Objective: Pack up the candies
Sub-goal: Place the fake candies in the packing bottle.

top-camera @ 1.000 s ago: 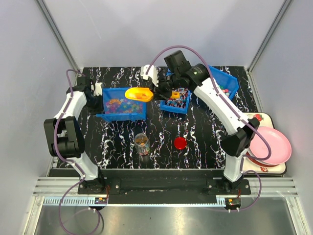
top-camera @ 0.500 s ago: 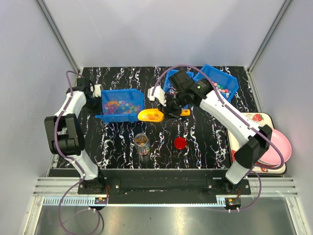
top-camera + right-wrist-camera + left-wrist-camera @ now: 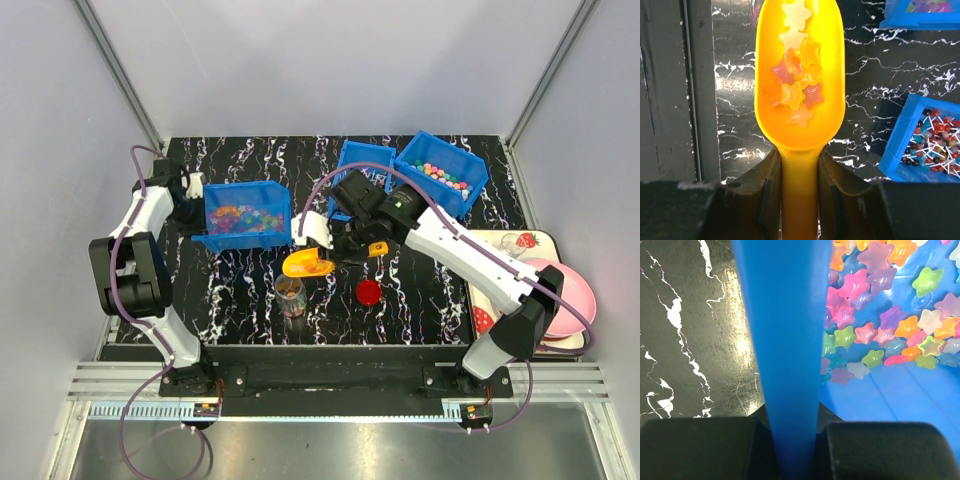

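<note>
Star-shaped candies [image 3: 795, 85] in orange, pink and yellow lie in the bowl of a yellow scoop [image 3: 800, 115]. My right gripper [image 3: 800, 167] is shut on the scoop's handle. In the top view the scoop [image 3: 307, 264] hangs just above and to the right of a small clear jar [image 3: 290, 296], with the right gripper [image 3: 352, 250] behind it. More star candies [image 3: 875, 340] fill a blue bin [image 3: 240, 216]. My left gripper [image 3: 198, 212] is shut on that bin's left wall [image 3: 790, 365].
A flat red lid [image 3: 368, 292] lies right of the jar. Two more blue bins stand at the back, one with lollipops [image 3: 362, 163] [image 3: 927, 145] and one with small balls [image 3: 442, 172]. A pink plate [image 3: 570, 300] sits on a tray at the right edge.
My right arm has carried the loaded scoop from over the left bin forward and down to just above the jar. The left arm has stayed on the bin wall.
</note>
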Motion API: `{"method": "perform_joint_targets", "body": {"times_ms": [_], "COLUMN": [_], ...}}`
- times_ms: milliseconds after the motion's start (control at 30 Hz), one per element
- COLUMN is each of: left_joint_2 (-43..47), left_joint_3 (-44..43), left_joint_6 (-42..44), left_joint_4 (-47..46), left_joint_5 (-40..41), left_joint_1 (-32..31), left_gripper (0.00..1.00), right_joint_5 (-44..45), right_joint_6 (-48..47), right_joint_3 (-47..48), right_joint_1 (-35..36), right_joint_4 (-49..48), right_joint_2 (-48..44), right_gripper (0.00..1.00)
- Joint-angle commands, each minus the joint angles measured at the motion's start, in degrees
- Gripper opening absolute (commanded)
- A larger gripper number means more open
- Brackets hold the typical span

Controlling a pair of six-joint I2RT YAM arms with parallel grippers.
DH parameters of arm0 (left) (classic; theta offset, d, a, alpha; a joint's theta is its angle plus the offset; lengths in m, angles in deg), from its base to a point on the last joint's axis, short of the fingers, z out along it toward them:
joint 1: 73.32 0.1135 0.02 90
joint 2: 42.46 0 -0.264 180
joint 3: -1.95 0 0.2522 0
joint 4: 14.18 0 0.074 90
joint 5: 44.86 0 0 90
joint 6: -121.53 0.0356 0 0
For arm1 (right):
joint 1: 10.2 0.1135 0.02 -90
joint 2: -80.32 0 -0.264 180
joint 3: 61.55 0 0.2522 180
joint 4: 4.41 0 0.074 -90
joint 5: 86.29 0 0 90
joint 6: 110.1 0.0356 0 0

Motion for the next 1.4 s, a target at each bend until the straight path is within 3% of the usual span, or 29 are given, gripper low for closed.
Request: {"method": "perform_joint_targets", "body": {"times_ms": [0, 1367], "left_joint_2": [2.2, 3.5], "left_joint_3": [-2.2, -2.3], "left_joint_6": [0.0, 0.0], "left_joint_4": [-2.9, -2.7], "left_joint_5": [-3.0, -5.9], "left_joint_1": [0.4, 0.3], "left_gripper": [0.0, 0.0], "right_joint_5": [4.4, 19.9], "right_joint_6": [-0.8, -5.0], "right_joint_3": [0.3, 9.6], "right_joint_1": [2.1, 11.0], "right_joint_4": [1.2, 11.2], "right_joint_2": [-1.8, 7.9], "right_gripper": [0.0, 0.0]}}
